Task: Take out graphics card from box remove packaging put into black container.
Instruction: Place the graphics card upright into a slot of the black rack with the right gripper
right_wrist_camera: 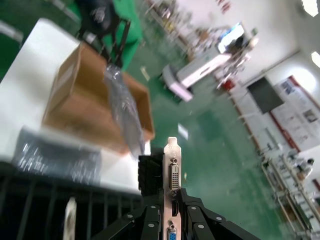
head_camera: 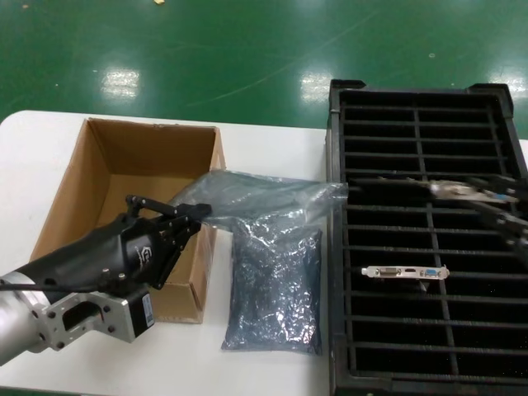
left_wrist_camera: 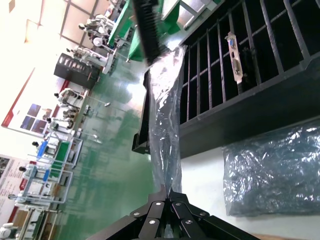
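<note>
My left gripper is shut on one end of the packaging, a smoky plastic bag stretched in the air from above the box to the black container. My right gripper is shut on the silver bracket of the graphics card, held above the container's slots. The bag's loose end reaches the card's far end. Whether it still covers any of the card I cannot tell.
A second grey bag lies flat on the white table between box and container. Another card stands in a container slot. A green floor lies beyond the table.
</note>
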Controlling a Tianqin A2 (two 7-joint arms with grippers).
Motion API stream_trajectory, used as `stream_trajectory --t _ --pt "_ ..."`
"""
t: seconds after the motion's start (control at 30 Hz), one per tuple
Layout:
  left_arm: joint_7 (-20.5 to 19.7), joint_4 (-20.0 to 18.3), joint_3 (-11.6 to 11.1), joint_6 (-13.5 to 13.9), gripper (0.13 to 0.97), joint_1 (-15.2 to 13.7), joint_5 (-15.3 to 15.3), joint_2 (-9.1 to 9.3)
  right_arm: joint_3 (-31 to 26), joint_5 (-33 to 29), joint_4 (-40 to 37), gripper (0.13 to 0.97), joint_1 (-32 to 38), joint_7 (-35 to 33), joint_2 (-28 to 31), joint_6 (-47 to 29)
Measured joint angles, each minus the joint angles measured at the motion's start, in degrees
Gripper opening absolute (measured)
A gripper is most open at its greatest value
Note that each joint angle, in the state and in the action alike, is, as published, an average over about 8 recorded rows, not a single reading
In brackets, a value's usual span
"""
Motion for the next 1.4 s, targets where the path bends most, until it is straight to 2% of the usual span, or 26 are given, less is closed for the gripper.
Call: stream_trajectory --t 0.17,0.93,1.27,1.4 --pt "0.0 0.0 0.0 0.0 0.139 0.0 0.0 0.0 3.6 -0.5 0.4 0.187 -4.2 0.1 3.4 -1.6" --pt "0.0 0.0 0.0 0.0 0.139 0.0 0.0 0.0 1.0 -2.4 0.8 0.187 -2.8 1.1 5.4 -2.2" --pt "0.0 0.0 0.0 0.0 0.139 0.0 0.0 0.0 1.1 -0.8 3.9 0.187 -1.9 -0.8 12.1 -9.5" --pt "0.0 0.0 0.0 0.0 0.139 0.0 0.0 0.0 -2.1 -1.8 4.3 0.187 1.4 -0.5 14.0 -13.5"
